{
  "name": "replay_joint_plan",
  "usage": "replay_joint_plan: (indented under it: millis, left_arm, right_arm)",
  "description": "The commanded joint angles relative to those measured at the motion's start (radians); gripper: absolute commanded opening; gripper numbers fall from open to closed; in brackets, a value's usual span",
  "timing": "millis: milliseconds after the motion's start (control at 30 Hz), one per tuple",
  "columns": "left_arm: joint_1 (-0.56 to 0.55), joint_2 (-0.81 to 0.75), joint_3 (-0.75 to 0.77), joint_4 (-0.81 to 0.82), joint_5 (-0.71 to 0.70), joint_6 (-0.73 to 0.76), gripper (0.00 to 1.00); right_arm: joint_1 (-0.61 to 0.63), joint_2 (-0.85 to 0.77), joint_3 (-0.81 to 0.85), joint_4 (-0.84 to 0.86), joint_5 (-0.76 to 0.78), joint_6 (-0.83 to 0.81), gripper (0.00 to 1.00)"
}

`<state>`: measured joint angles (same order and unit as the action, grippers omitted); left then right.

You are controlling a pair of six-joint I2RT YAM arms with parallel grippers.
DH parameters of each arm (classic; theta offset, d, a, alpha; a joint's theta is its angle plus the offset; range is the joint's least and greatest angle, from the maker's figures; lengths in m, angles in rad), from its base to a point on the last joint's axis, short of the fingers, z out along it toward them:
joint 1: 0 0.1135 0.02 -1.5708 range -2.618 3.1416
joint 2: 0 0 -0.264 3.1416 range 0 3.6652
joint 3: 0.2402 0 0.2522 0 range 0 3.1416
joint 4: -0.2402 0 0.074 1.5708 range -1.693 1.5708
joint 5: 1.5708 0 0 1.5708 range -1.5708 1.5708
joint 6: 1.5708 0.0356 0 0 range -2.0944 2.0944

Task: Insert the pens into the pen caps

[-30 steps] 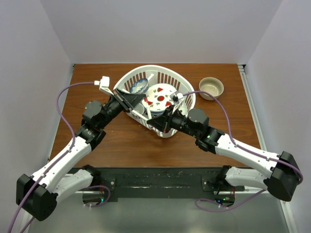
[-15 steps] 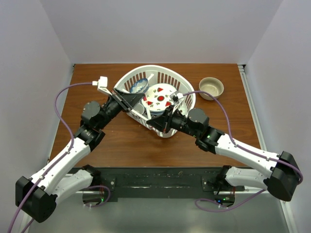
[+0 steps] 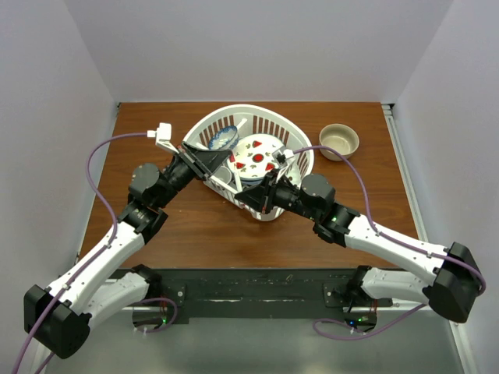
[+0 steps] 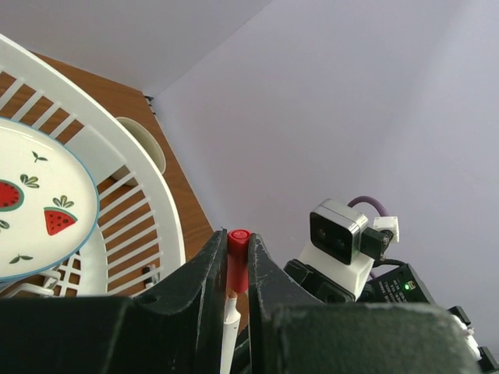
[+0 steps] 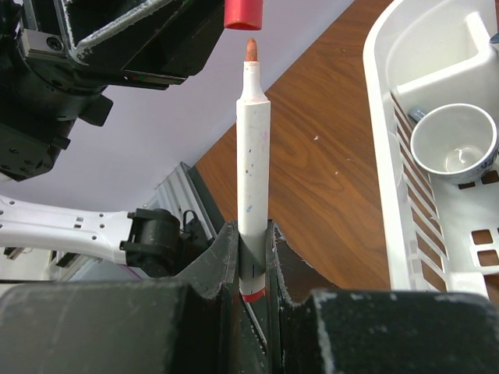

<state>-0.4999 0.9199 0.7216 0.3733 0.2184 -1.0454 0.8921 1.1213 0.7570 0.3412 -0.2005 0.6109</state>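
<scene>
My left gripper [image 4: 238, 253] is shut on a short red pen cap [image 4: 238, 265], open end facing down. My right gripper [image 5: 251, 245] is shut on a white-barrelled pen [image 5: 253, 164] with a red tip, held upright. In the right wrist view the tip sits just below the red cap [image 5: 243, 14], with a small gap. In the left wrist view the pen's tip [image 4: 229, 315] is right at the cap's mouth. In the top view both grippers, left [image 3: 228, 162] and right [image 3: 248, 196], meet over the basket's near side. The other pens and caps are out of view.
A white ribbed basket [image 3: 292, 128] stands mid-table, holding a watermelon-patterned plate [image 3: 256, 154] and a blue-white cup [image 3: 222, 139]. A tan bowl [image 3: 339, 140] sits to its right. The basket rim [image 5: 390, 117] and a cup [image 5: 454, 139] show beside the pen.
Almost nothing. The left arm has shifted very slightly; both grippers keep their holds at the same place over the basket.
</scene>
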Motion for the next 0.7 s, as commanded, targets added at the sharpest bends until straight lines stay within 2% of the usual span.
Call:
replay_joint_plan:
  millis: [0,333,667]
  left_arm:
    - [-0.005,-0.018,-0.019,0.038,0.024,-0.013,0.00]
    - [-0.005,-0.032,-0.048,0.038,0.013,0.001,0.00]
    - [-0.006,-0.059,-0.106,0.081,0.084,-0.004,0.00]
  right_arm:
    - [0.010,0.011,0.027,0.045,0.003,0.007,0.00]
    - [0.008,0.014,0.036,0.039,0.001,0.012,0.00]
    - [0.008,0.012,0.077,0.035,0.019,0.016,0.00]
